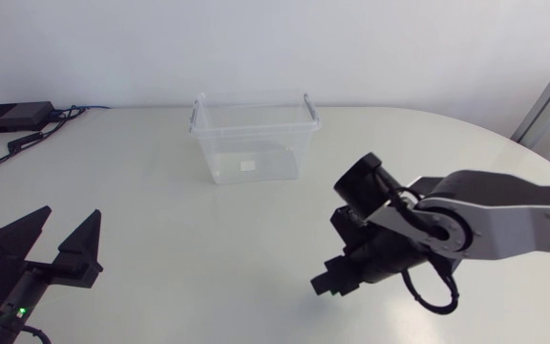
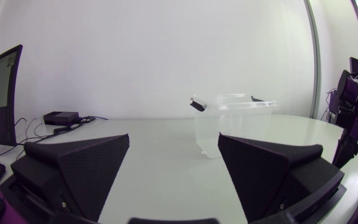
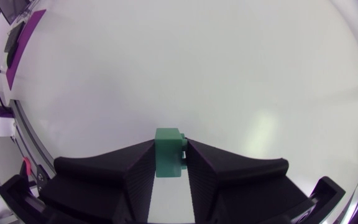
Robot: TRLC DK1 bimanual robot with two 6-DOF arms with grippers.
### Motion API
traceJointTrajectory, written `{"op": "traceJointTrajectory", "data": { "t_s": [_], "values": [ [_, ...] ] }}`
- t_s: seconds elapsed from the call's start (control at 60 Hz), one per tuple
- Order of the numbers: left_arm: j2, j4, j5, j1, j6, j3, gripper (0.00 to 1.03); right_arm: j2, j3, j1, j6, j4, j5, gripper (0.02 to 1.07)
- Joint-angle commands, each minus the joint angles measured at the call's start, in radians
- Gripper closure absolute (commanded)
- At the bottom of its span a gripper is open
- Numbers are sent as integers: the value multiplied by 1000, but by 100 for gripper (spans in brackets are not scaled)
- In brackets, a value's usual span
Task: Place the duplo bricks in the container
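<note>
A green duplo brick (image 3: 168, 152) sits clamped between the two black fingers of my right gripper (image 3: 169, 163), which is shut on it just above the white table. In the head view my right gripper (image 1: 329, 281) points down at the table's front middle, and the brick is hidden under it. The clear plastic container (image 1: 254, 134) stands at the back middle, well away from that gripper, and looks empty. My left gripper (image 1: 53, 250) rests at the front left with its fingers wide apart and nothing between them; the container (image 2: 234, 121) lies ahead of it.
A black box with cables (image 1: 12, 118) lies at the table's back left corner. The table's curved edge (image 1: 533, 153) runs along the right. My right arm (image 2: 348, 121) shows beside the container in the left wrist view.
</note>
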Motion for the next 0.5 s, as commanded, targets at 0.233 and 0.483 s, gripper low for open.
{"op": "traceJointTrajectory", "data": {
  "t_s": [0.233,0.483],
  "values": [
    [-10,0,10,-1,-21,-15,3,-122,148,-90,-14,19,7,78],
    [-10,0,10,1,-21,-15,3,-91,217,-138,-39,193,9,78]
  ]
}}
